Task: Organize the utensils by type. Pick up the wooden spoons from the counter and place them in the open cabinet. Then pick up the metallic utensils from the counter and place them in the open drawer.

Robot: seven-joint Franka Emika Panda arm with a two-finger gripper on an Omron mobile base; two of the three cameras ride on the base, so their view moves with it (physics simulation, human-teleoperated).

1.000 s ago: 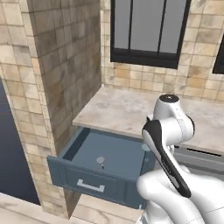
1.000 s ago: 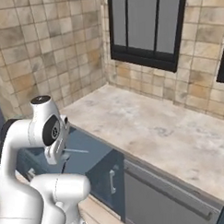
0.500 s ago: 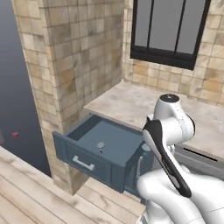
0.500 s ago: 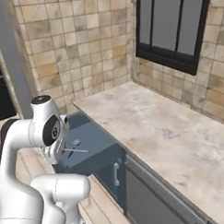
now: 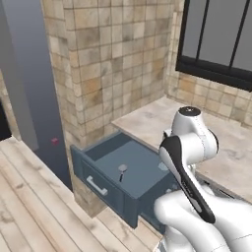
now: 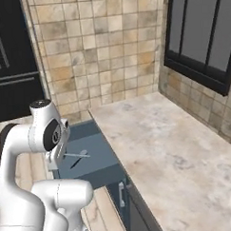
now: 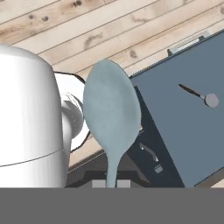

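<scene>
So one pale silver-blue spoon sits pinched in the fingers, one black-handled utensil in the open drawer.

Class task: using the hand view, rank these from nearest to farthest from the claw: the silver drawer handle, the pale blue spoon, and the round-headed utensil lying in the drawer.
1. Pale blue spoon: gripped in the claw.
2. Round-headed utensil: on the drawer floor, right of the spoon.
3. Drawer handle: on the drawer's front, toward the wooden floor.

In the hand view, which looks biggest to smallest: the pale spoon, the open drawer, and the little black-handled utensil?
1. Open drawer
2. Pale silver-blue spoon, though it sits very close to the camera, so its apparent size is inflated
3. Black-handled utensil, lying inside the drawer, far smaller
</scene>
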